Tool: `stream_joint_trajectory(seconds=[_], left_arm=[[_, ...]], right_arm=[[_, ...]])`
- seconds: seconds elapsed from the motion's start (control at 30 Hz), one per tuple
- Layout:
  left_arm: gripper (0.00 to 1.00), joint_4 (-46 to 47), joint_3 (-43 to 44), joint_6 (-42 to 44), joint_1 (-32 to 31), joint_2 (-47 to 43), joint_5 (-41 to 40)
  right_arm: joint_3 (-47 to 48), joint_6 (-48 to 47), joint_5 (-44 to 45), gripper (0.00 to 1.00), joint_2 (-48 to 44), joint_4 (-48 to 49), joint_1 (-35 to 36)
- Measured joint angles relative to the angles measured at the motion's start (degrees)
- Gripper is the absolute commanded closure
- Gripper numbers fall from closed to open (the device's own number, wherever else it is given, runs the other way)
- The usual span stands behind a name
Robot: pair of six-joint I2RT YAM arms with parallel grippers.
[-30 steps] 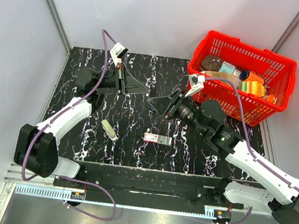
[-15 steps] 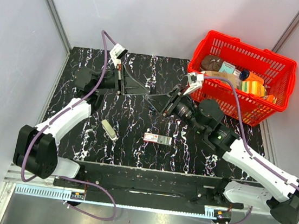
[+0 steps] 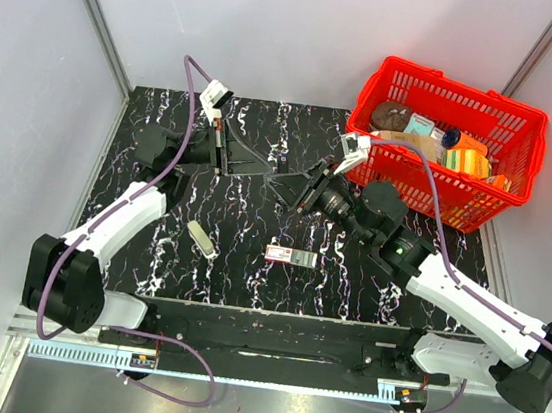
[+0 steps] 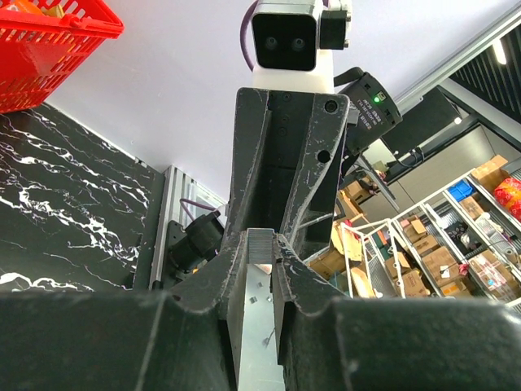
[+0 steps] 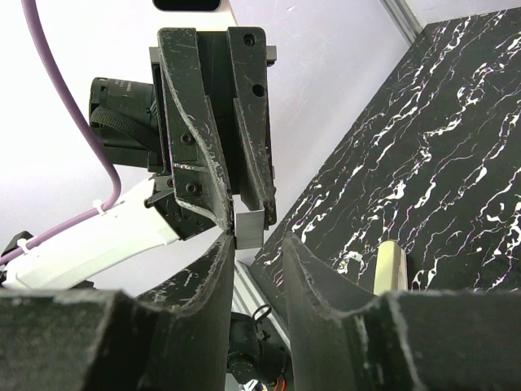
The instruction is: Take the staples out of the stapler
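Above the far half of the black marbled table [image 3: 243,225], my two arms meet tip to tip. The left gripper [image 3: 266,170] is clamped on the staples [image 4: 259,303] — a thin grey strip standing up between its fingers. The strip's end reaches into the right gripper [image 3: 287,185], whose fingers sit close on either side; I cannot tell whether they pinch it. I cannot pick out the stapler against the black surface. Nearer me lie a beige-silver oblong piece [image 3: 201,239] and a small red-and-white box [image 3: 290,256] — well apart. A red basket [image 3: 442,85] stands far right.
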Motion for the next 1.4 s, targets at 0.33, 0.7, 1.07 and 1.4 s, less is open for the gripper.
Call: stream_joint_trajectory(seconds=[0.33, 0.7, 1.07, 1.4], left_arm=[[0.80, -1.6, -0.4, 0.7, 0.0, -0.1, -0.1], [0.60, -2.8, -0.7, 1.7, 0.0, -0.1, 0.0], [0.31, -18.7, 3.3, 14.5, 0.1, -0.1, 0.1], [0.37, -68.8, 17.3, 65.7, -0.8, 4.2, -18.9]], right_arm=[[-0.3, 0.0, -0.1, 0.80, 0.0, 0.4, 0.0], [-0.8, -0.5, 0.0, 0.96, -0.2, 0.3, 0.0], [-2.6, -1.0, 0.3, 0.94, -3.8, -6.4, 0.0], [-1.9, 0.8, 8.1, 1.00, 5.3, -27.8, -0.1]])
